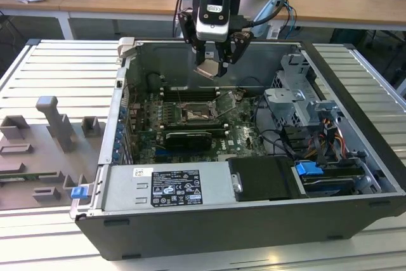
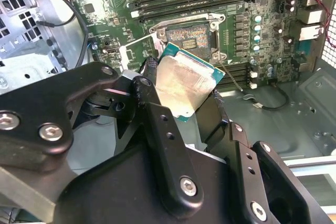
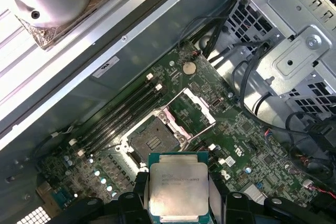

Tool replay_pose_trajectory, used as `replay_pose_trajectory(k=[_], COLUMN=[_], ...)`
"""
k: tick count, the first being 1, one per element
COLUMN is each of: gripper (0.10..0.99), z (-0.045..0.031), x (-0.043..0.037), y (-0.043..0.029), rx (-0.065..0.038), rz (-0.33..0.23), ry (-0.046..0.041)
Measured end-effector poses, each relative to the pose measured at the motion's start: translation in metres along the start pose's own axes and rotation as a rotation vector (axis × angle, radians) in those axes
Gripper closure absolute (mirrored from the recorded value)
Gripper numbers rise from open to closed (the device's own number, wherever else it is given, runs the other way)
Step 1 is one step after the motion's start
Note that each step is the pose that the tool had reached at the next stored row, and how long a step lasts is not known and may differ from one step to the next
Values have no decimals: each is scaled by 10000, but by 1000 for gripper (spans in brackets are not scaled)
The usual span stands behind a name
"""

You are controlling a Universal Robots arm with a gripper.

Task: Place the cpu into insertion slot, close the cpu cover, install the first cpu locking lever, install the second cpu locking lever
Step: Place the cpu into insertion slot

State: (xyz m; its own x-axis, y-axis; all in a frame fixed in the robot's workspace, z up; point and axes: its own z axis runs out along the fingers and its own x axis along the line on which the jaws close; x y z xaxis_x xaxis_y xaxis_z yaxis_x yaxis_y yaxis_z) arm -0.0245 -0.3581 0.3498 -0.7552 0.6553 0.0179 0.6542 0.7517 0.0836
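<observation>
Black fingers of the gripper are clamped on opposite edges of the cpu, whose silvery-beige face shows in both wrist views. The chip hangs clear above the open computer case. Below the fingertips, slightly off to one side, the insertion slot sits bare in the green motherboard. Just beside it the cpu cover stands swung up, with long memory slots on the slot's other side.
</observation>
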Motion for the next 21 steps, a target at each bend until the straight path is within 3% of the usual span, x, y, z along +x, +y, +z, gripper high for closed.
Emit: replay_pose_trajectory(k=[21], gripper=[545], z=[24], x=[2], y=[1], rx=[-5], rz=[472], ry=[-43])
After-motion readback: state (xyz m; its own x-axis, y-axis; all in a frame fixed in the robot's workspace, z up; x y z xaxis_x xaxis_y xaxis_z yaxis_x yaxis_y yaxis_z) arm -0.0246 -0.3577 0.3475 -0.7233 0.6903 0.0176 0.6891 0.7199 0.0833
